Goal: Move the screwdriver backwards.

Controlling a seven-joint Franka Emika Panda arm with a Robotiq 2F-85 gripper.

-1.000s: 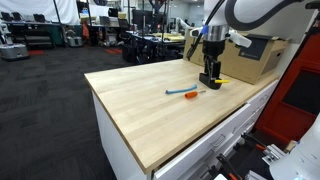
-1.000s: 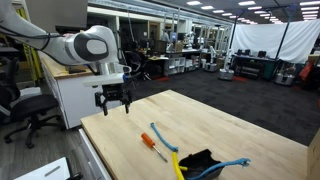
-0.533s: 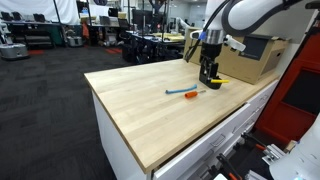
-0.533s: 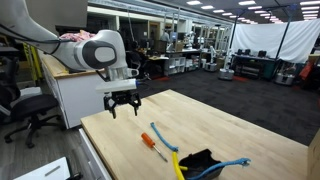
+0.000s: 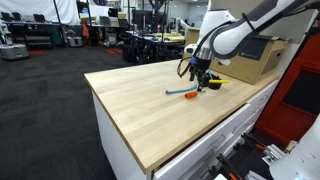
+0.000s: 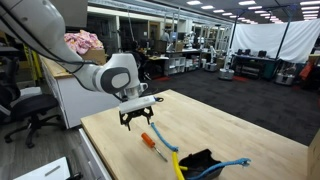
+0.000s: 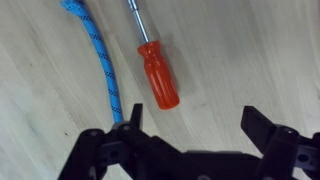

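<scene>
Jaws wide open, empty. Gripper (image 7: 195, 125) has swung in from the counter (image 5: 130, 100) corner and dropped low, so the approach is nearly done but there's no grasp yet. Screwdriver (image 7: 158, 72) lies flat just ahead of the jaws, orange handle nearest, offset toward one finger, but within their span. Blue cord (image 7: 100, 60) runs just beside it. Both sit toward the edge with the black-and-yellow object (image 6: 200, 160).
</scene>
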